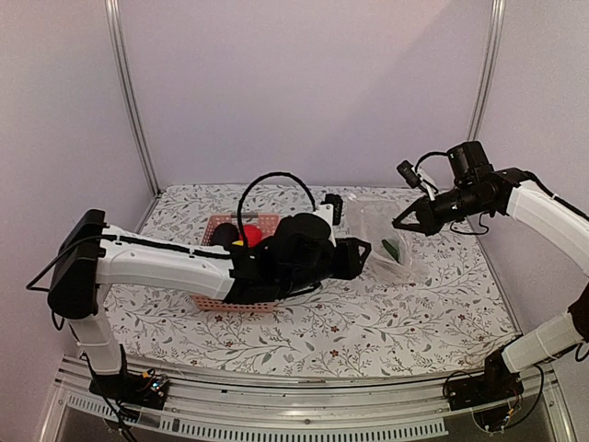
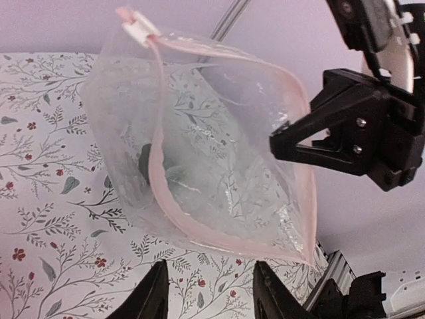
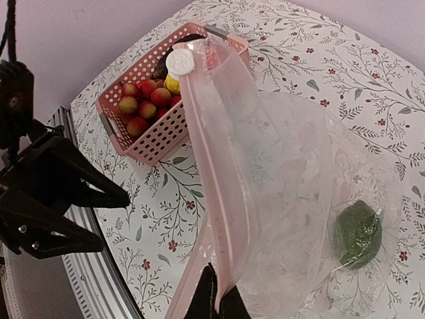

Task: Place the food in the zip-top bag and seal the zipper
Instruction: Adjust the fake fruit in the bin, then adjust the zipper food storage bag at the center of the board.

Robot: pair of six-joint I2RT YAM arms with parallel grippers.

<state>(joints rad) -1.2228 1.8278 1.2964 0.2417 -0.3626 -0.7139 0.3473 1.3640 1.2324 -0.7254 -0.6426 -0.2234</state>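
**Bag held open by one rim, most food not yet in**

- Counter [image 1: 414,322]: floral cloth, carries everything.
- Zip-top bag [image 2: 219,153]: centre of the left wrist view, right of centre in the top view. It hangs from a pinch on its rim, and its lower end looks to rest on the counter. The mouth gapes.
  - Handling: thin crinkly film, so likely light, limp and slippery. It would sag shut without support.
  - Best hold is the stiffer rim, not the film.
- Pink basket [image 3: 153,143]: upper left of the right wrist view, just beside the bag.
- Left tool [image 2: 211,272]: partly open, empty, facing the bag mouth.
- Right tool [image 3: 217,296]: bottom centre of its own view, clamped on the bag's rim at the zipper [image 3: 219,199].
- Food [image 3: 146,100]: heaped in the basket. The pieces are small, round and probably light and hard, so they are apt to roll. Take one at a time, across the middle.
- Green piece [image 3: 356,232]: already inside the bag, lower right.
- The zipper is a pale pink strip along the mouth.
- Slider [image 3: 179,63]: white, at the upper end of the zipper. Sealing likely needs the rim held taut.
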